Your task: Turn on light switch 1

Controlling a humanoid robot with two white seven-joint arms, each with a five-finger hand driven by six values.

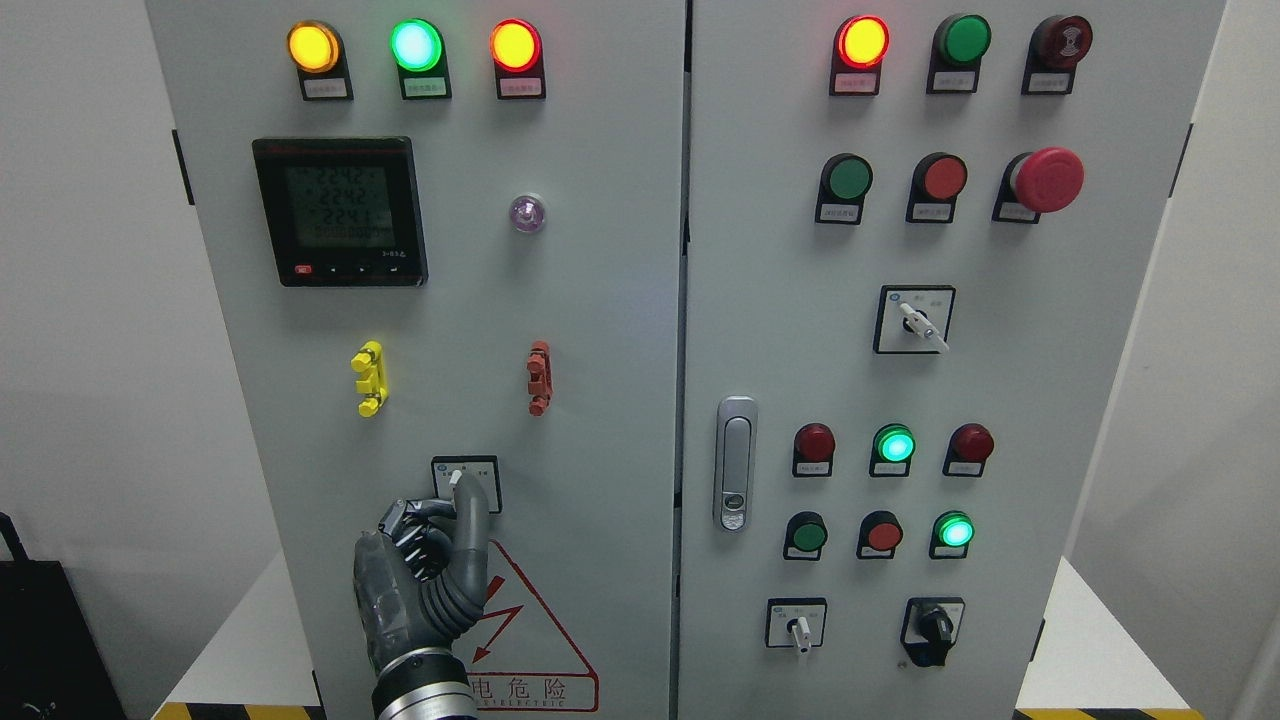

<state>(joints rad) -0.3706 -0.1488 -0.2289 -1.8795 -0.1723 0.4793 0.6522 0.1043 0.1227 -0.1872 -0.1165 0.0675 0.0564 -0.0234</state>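
Grey cabinet [600, 400] between white walls [90, 350]; left hand [425, 570] at selector switch [466, 482].

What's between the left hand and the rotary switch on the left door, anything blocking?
Nothing visible. The left hand is already at the rotary switch, its raised finger over the white knob; the plate around it is bare panel. Contact itself is hidden behind the finger.

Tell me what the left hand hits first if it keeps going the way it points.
Likely the rotary switch just above it: the left hand points up at its white knob, fingertips apparently at it already. Depth unclear.
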